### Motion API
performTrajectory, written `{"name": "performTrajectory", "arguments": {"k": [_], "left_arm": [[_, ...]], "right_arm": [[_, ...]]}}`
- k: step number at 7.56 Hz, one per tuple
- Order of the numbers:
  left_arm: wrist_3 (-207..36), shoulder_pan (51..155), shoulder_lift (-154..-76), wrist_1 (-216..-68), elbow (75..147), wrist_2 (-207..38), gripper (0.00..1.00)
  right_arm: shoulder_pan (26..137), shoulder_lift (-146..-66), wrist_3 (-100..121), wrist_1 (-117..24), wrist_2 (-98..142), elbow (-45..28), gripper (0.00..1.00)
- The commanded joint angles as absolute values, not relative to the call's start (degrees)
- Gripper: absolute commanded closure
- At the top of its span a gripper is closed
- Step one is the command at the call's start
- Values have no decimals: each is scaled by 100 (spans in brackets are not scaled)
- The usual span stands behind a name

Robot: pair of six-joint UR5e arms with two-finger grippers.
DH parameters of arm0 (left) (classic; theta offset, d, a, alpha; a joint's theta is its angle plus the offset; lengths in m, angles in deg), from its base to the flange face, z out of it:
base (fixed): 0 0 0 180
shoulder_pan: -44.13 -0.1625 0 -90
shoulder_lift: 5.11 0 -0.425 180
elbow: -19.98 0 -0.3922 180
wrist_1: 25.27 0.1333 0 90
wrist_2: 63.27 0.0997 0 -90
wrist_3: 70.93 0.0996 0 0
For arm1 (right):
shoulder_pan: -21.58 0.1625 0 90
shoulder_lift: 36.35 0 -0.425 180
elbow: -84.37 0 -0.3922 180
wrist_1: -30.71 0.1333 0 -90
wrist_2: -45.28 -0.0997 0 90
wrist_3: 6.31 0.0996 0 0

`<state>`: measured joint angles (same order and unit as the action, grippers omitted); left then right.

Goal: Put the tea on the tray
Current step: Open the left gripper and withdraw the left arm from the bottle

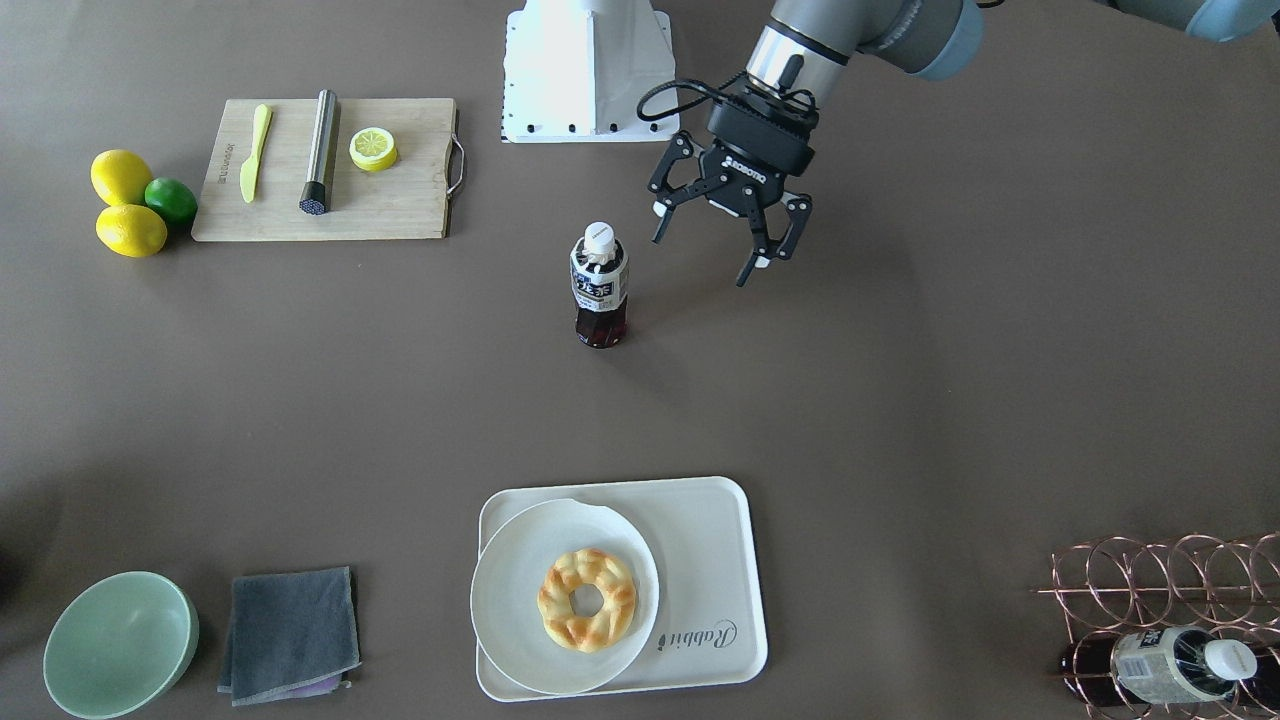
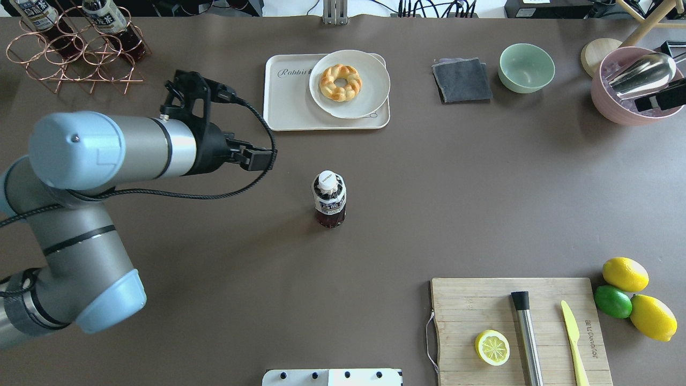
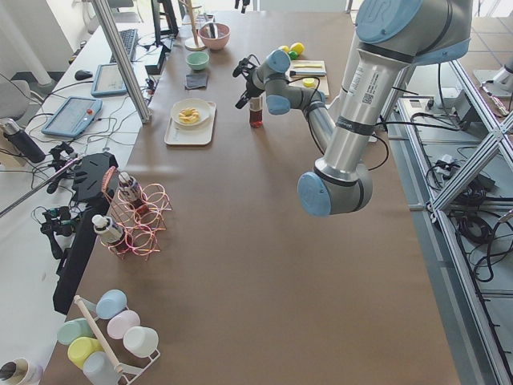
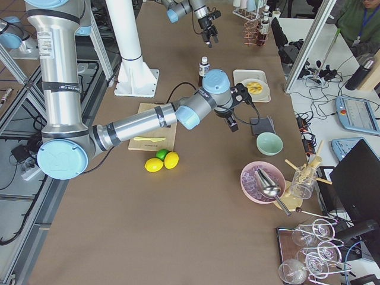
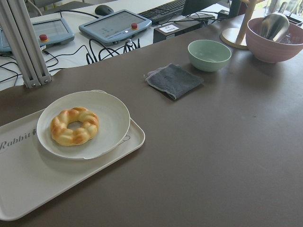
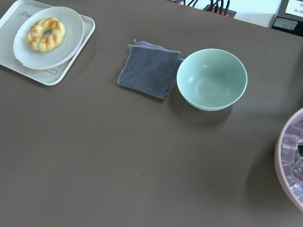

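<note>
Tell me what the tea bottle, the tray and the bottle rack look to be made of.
The tea bottle looks like clear, glossy plastic: the dark liquid shows through; cap white, label printed. The tray seems matte cream plastic, with a moulded raised rim. The rack is thin wire, likely metal, with a shiny copper tone, bent into rings.

Bare bench (image 1: 900, 400) lay all around the upright tea (image 1: 600, 285) and between it and the tray (image 1: 712, 540). A plate (image 1: 505, 620) with a pastry (image 1: 555, 600) covered most of the tray, leaving a free strip along the "Rabbit" side. The left end effector (image 1: 702, 260), fingers spread, hung beside the tea without touching it.
</note>
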<state>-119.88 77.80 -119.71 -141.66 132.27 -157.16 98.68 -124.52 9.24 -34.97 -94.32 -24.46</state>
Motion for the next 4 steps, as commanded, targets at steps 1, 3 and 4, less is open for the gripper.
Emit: {"name": "performTrajectory", "arguments": {"k": [1,3,4], "left_arm": [[-12068,9391,-10599,-14128,13230,-17817,1],[-11223,10088,-9332,-14041,13134,-18095,1],[-9988,10848,-9075,-13849,12907,-18391,1]], "right_arm": [[9254,-11812,1967,-3477,-9341,-2470,0],[8814,-11232,2671,-3477,-9105,-2505,0],[8428,-10846,3100,-3477,-8825,-2514,0]]}}
